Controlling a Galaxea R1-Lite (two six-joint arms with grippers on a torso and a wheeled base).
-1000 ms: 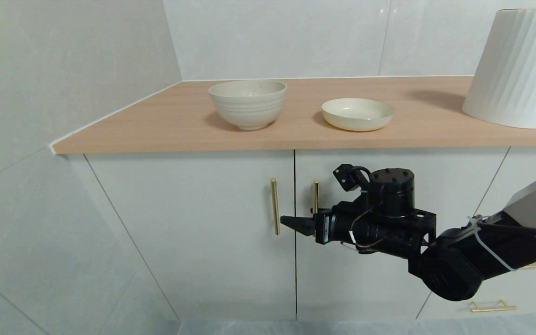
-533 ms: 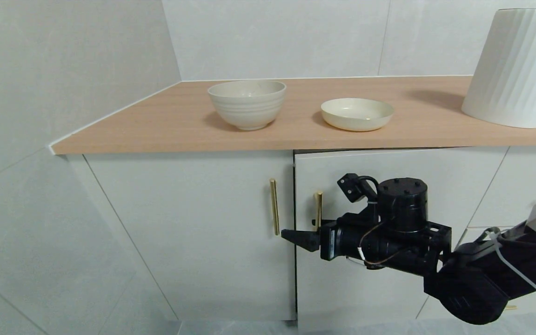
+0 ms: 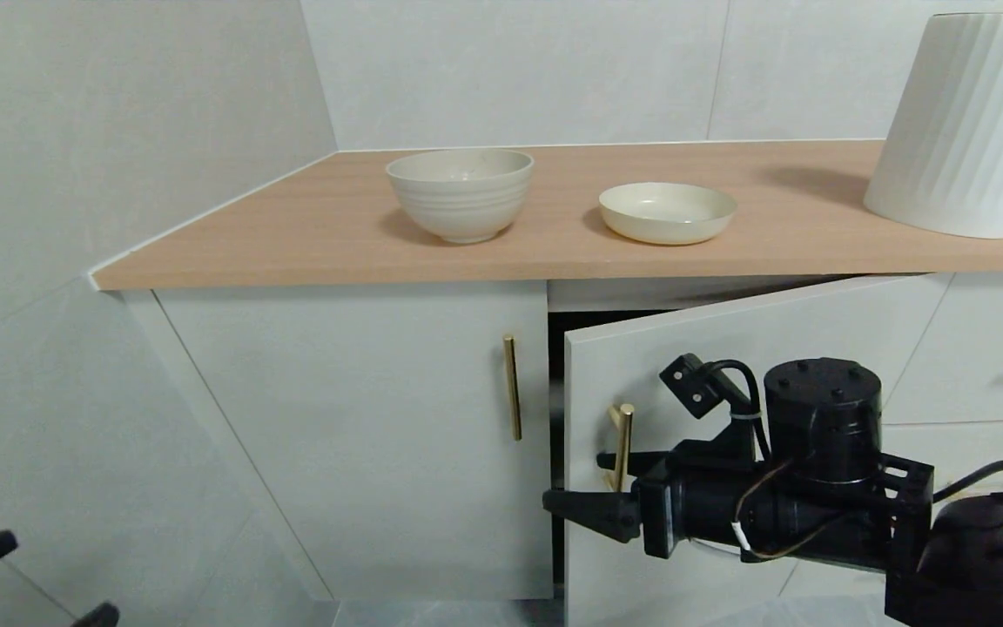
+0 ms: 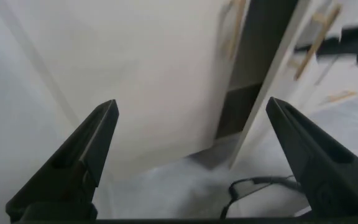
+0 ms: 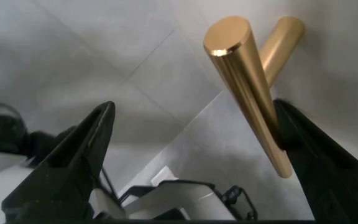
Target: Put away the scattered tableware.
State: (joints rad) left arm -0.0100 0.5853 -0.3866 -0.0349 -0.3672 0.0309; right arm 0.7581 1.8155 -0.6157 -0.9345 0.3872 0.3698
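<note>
Our right gripper point(image 3: 575, 481) spread around brass bar handle point(image 3: 622, 444), white cabinet door point(image 3: 728, 348) ajar, left gripper point(image 4: 191, 109) gaping near left

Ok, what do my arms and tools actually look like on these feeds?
Both are matte black. The right tool has two tapered, pointed fingers on a blocky body. Behind it sit a round motor housing with small bolts on top, a small bracketed camera and thin wires. The left tool has matching wedge-shaped fingers.
</note>
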